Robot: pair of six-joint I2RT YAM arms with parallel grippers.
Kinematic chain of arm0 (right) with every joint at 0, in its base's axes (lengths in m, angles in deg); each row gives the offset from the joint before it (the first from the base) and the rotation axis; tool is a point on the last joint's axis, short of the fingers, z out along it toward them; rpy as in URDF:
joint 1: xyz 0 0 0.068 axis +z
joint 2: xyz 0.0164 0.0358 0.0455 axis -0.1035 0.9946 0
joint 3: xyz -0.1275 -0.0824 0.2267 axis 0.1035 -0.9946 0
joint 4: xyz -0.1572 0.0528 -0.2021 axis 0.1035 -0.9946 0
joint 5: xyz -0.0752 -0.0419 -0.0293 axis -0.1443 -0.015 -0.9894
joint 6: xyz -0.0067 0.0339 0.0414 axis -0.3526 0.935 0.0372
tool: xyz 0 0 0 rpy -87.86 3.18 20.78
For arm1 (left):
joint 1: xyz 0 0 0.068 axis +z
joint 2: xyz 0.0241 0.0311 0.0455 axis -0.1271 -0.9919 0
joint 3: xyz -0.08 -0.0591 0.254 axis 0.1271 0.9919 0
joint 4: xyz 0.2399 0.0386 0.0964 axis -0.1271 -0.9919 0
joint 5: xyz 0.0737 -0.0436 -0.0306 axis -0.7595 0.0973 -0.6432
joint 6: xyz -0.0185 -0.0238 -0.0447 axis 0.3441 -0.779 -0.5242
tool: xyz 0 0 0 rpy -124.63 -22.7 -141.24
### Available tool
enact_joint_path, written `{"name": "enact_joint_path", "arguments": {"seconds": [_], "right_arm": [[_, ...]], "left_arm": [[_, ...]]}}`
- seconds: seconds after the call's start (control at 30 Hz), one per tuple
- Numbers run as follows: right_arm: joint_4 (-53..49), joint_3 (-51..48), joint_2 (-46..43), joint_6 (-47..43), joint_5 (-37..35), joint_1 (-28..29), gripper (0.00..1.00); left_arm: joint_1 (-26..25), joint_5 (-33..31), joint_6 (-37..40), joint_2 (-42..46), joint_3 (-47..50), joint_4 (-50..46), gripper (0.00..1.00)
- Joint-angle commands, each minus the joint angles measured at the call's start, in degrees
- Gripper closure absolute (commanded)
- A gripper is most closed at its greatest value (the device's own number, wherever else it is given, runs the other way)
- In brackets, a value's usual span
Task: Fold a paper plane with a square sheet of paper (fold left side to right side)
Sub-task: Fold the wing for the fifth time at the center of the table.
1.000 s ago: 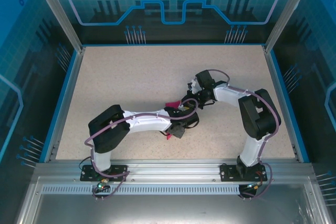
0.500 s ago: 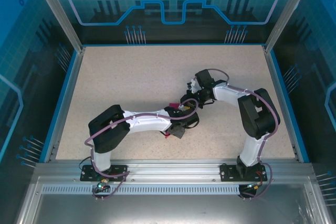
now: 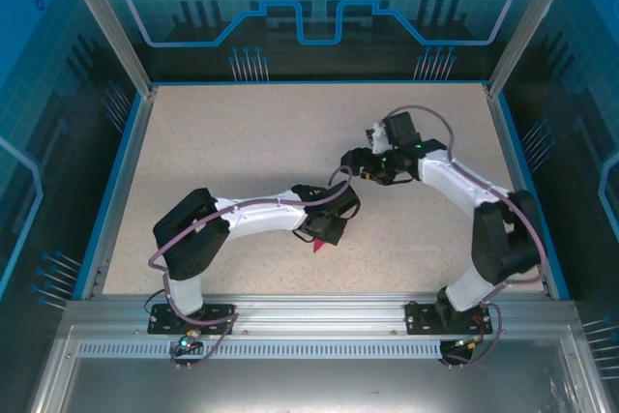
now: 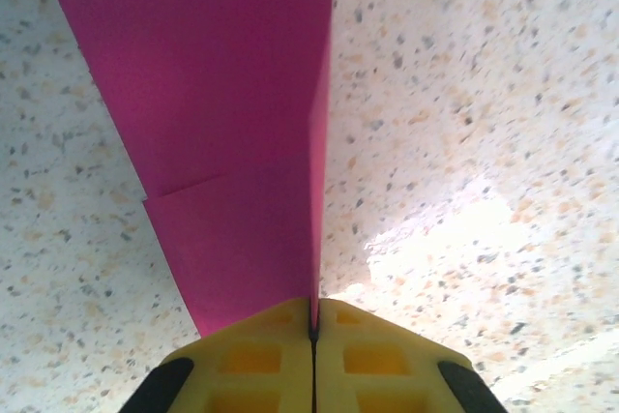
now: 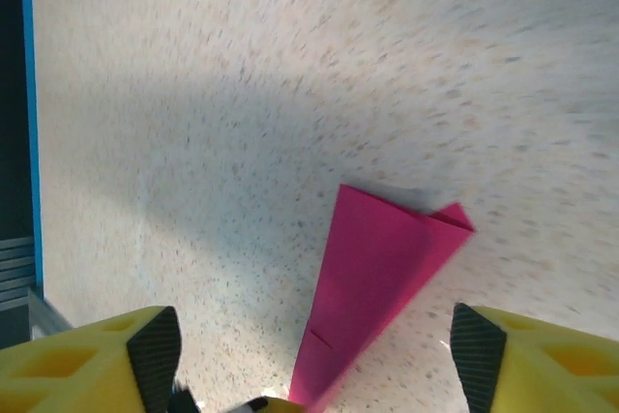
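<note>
Since a second ago, the right gripper (image 3: 351, 162) has let go and drawn back toward the upper right of the overhead view, its jaws now spread wide. The left gripper (image 4: 314, 324) has pinched flat on the paper plane (image 4: 232, 113), a folded magenta wedge near the centre of the table (image 3: 222, 132). It seems lifted, though we cannot be sure. Held at one edge alone, its layers may spring open or slip if the arm swings.

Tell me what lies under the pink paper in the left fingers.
Speckled table shows on both sides of the paper, pinched in the shut left fingers. Whatever lies directly beneath the paper is covered.
</note>
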Motion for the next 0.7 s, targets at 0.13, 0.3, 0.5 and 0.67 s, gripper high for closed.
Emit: {"name": "enact_joint_path", "arguments": {"seconds": [0.13,0.3,0.5,0.67], "right_arm": [[-0.5,-10.4,-8.4,-2.9,-3.3,-4.0,0.12],[2.8,-15.7,-10.1,-2.6,-1.3,-4.0,0.12],[7.8,-19.6,-10.0,-1.6,-0.6,-3.8,0.14],[10.6,-21.1,-9.0,-1.4,0.0,-3.6,0.21]], "left_arm": [[5.4,16.9,-0.4,-0.3,-0.3,6.8,0.94],[8.7,25.1,-1.4,-1.8,0.1,11.9,0.94],[11.9,31.8,-2.2,-5.4,-0.2,16.0,0.94],[13.6,35.2,-2.8,-7.1,0.2,19.0,0.95]]}}
